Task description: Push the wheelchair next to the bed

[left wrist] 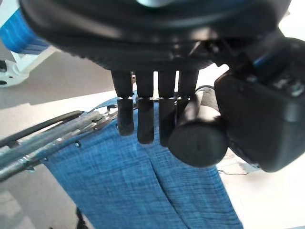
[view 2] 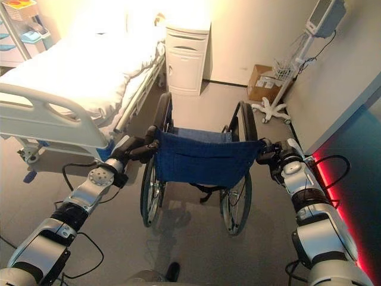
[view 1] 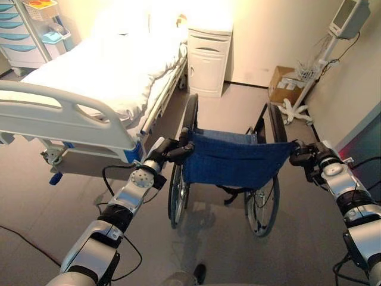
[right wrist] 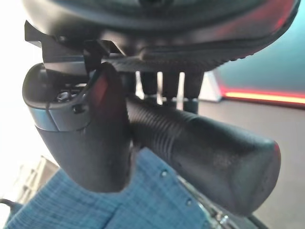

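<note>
Beside the blue-backed folding wheelchair (view 1: pixel 229 161), off its left wheel, stands the white hospital bed with a moulded plastic footboard (view 1: pixel 59 113), its near corner close to that wheel but apart from it. At the wheelchair's left push handle (left wrist: pixel 198 136) the left hand (view 1: pixel 172 152) has its fingers (left wrist: pixel 145 119) curled side by side over the black grip. Beyond the wheelchair, against the far wall, stands a white bedside cabinet (view 1: pixel 208 62). At the wheelchair's right push handle (right wrist: pixel 205 152) the right hand (view 2: pixel 274 156) wraps the ribbed black grip, thumb (right wrist: pixel 90 138) pressed along it and fingers hooked behind. Further right of the wheelchair, a white wheeled monitor stand (view 1: pixel 309 89) rises near a cardboard box (view 1: pixel 281 83).
</note>
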{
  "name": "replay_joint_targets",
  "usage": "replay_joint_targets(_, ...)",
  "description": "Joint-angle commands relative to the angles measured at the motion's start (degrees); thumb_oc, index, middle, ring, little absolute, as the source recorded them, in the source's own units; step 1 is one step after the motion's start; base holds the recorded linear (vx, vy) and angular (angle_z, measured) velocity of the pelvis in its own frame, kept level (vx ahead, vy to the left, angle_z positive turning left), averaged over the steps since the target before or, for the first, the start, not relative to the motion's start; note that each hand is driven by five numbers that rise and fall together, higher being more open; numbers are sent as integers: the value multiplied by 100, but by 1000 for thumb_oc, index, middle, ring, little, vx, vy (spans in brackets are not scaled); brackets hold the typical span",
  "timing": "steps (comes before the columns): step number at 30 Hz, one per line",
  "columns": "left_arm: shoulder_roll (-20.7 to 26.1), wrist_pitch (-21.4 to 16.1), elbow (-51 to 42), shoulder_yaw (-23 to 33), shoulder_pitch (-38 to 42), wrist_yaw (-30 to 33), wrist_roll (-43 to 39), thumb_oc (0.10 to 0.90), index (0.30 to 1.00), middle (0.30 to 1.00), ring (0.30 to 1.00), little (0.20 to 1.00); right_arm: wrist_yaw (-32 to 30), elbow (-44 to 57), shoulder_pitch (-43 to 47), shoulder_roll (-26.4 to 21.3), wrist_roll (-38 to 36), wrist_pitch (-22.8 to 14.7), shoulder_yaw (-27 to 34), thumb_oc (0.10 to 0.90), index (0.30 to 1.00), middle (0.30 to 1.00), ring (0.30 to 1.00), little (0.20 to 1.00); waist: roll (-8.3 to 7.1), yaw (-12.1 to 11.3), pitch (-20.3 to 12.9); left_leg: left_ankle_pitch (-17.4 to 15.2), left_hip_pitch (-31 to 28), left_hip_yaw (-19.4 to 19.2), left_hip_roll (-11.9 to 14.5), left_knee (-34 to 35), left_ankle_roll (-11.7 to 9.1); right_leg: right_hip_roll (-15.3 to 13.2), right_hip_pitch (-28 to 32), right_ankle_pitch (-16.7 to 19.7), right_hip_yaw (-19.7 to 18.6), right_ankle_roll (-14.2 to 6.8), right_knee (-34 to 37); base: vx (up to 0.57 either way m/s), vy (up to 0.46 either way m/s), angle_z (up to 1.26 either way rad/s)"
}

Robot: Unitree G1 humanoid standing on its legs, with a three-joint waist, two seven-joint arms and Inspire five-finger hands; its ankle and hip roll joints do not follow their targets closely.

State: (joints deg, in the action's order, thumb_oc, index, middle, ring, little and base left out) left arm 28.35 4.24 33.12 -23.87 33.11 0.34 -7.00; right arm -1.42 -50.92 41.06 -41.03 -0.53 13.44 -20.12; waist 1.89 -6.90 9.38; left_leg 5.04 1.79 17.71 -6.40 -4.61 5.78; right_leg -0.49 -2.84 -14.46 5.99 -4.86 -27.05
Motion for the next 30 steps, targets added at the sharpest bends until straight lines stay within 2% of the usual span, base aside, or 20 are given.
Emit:
replay_joint_targets(1, 231, -101, 297, -370, -334, 55, 577, 400, 300, 300, 300, 300, 248, 833, 164, 353, 338, -793, -895, 400, 300, 300, 300, 300, -491, 221, 455, -1558, -275, -1026, -71, -789, -67, -1056, -859, 2449, -458, -387, 1612, 379, -216, 43)
replay_joint_targets(3, 212, -54, 223, -347, -315, 0, 549, 400, 300, 300, 300, 300, 299, 1095, 172, 255, 315, -514, -872, 400, 300, 300, 300, 300, -578, 348, 451, -1824, -525, -935, -15, -858, -163, -1191, -934, 2536, -437, -498, 2480, 485, -247, 89)
replay_joint_targets(4, 206, -47, 215, -345, -319, -1, 551, 400, 300, 300, 300, 300, 301, 1116, 166, 247, 314, -495, -870, 400, 300, 300, 300, 300, -556, 358, 462, -1862, -556, -923, 15, -877, -172, -1175, -897, 2546, -410, -501, 2542, 615, -350, 144)
replay_joint_targets(5, 174, 21, 138, -313, -360, -15, 594, 400, 300, 300, 300, 300, 381, 1288, 147, 186, 312, -331, -819, 400, 300, 300, 300, 300, -601, 391, 442, -2011, -711, -917, 106, -940, -252, -1243, -886, 2617, -300, -548, 2759, 545, -374, 146)
replay_joint_targets(7, 118, 37, 17, -238, -448, -97, 747, 400, 300, 300, 300, 300, 500, 1426, 169, 100, 304, -100, -747, 400, 300, 300, 300, 300, -672, 433, 367, -2165, -947, -928, 255, -916, -359, -1266, -877, 2659, -277, -581, 2721, 605, -454, 105)
replay_joint_targets(9, 73, 13, -4, -208, -468, -148, 752, 400, 300, 300, 300, 300, 561, 1373, 206, 35, 224, -53, -706, 400, 300, 300, 300, 300, -675, 488, 299, -2206, -1064, -965, 413, -886, -423, -1208, -783, 2586, -302, -595, 2608, 385, -316, 44)
replay_joint_targets(11, 47, 24, -11, -197, -481, -99, 573, 400, 300, 300, 300, 300, 640, 1317, 231, 43, 188, -31, -681, 400, 300, 300, 300, 300, -647, 525, 254, -2198, -1165, -1067, 624, -879, -530, -1190, -805, 2431, -237, -568, 2091, 398, -312, 87)
replay_joint_targets(12, 49, 61, -69, -165, -514, -41, 459, 400, 300, 300, 300, 300, 703, 1371, 215, 71, 200, 26, -682, 400, 300, 300, 300, 300, -616, 579, 246, -2060, -1333, -1214, 864, -846, -666, -1182, -855, 2309, -68, -532, 1771, 382, -279, 81)
replay_joint_targets(13, 53, 64, -82, -157, -523, -41, 452, 400, 300, 300, 300, 300, 707, 1382, 205, 73, 204, 34, -683, 400, 300, 300, 300, 300, -607, 585, 246, -2005, -1363, -1244, 913, -829, -693, -1182, -845, 2298, -32, -523, 1760, 472, -354, 50)
replay_joint_targets(14, 42, 56, -181, -108, -591, 42, 367, 400, 300, 300, 300, 300, 751, 1415, 102, 60, 210, 36, -672, 400, 300, 300, 300, 300, -546, 656, 213, -1421, -1456, -1416, 1237, -726, -855, -1118, -763, 2221, 132, -419, 1766, 404, -331, 30)
replay_joint_targets(15, 12, 61, -217, -71, -580, 119, 310, 400, 300, 300, 300, 300, 766, 1414, 49, 36, 204, 35, -657, 400, 300, 300, 300, 300, -515, 709, 187, -997, -1430, -1516, 1428, -744, -941, -1045, -643, 2153, 245, -326, 1832, 468, -390, 30)
replay_joint_targets(16, 4, 47, -229, -57, -571, 185, 273, 400, 300, 300, 300, 300, 782, 1412, 33, 29, 191, 40, -659, 400, 300, 300, 300, 300, -515, 726, 178, -860, -1413, -1557, 1480, -777, -980, -1033, -592, 2127, 298, -302, 1858, 320, -274, 33)
replay_joint_targets(19, -85, -15, -81, -75, -442, 429, -36, 400, 300, 300, 300, 300, 766, 1322, 16, 25, 155, 63, -700, 400, 300, 300, 300, 300, -470, 871, 107, -153, -1390, -1719, 1718, -1010, -1115, -887, -450, 1935, 453, -72, 1854, 269, -203, 37)
replay_joint_targets(20, -103, -37, -33, -81, -393, 455, -140, 400, 300, 300, 300, 300, 742, 1284, 29, 36, 129, 60, -724, 400, 300, 300, 300, 300, -467, 902, 98, -45, -1358, -1733, 1747, -1124, -1128, -856, -426, 1882, 478, -8, 1832, 289, -187, 48)
replay_joint_targets(23, -166, -184, 199, -72, -300, 556, -209, 400, 300, 300, 300, 300, 612, 1121, 2, 119, 98, -14, -791, 400, 300, 300, 300, 300, -474, 946, 80, 281, -1197, -1706, 1686, -1690, -1115, -639, -193, 1638, 464, 230, 1795, 312, -172, 22)
replay_joint_targets(25, -173, -193, 223, -61, -282, 562, -214, 400, 300, 300, 300, 300, 593, 1098, 1, 133, 70, -21, -786, 400, 300, 300, 300, 300, -480, 929, 99, 297, -1122, -1687, 1647, -1762, -1104, -613, -119, 1608, 458, 246, 1801, 289, -130, 6)
replay_joint_targets(26, -151, -250, 238, -11, -243, 514, -212, 400, 300, 300, 300, 300, 486, 1128, -11, 207, 12, 41, -800, 400, 300, 300, 300, 300, -513, 742, 242, 99, -492, -1572, 1302, -1739, -909, -485, 227, 1478, 252, 261, 1864, 381, -140, 9)
replay_joint_targets(27, -128, -239, 211, 33, -207, 477, -232, 400, 300, 300, 300, 300, 449, 1103, 35, 248, -2, 58, -804, 400, 300, 300, 300, 300, -493, 647, 317, -20, -246, -1564, 1087, -1531, -856, -389, 397, 1421, 178, 247, 1915, 517, -137, 10)
replay_joint_targets(28, -113, -261, 167, 64, -183, 431, -280, 400, 300, 300, 300, 300, 371, 1086, 85, 323, 36, 74, -794, 400, 300, 300, 300, 300, -418, 472, 471, 39, 330, -1728, 833, -1248, -889, -210, 764, 1314, 128, 263, 2050, 437, -48, 5)
replay_joint_targets(30, -89, -256, 104, 78, -179, 419, -324, 400, 300, 300, 300, 300, 318, 1125, 102, 368, 53, 116, -795, 400, 300, 300, 300, 300, -323, 315, 588, 194, 706, -1759, 609, -960, -933, -38, 1051, 1222, 9, 285, 2182, 415, 3, -30)
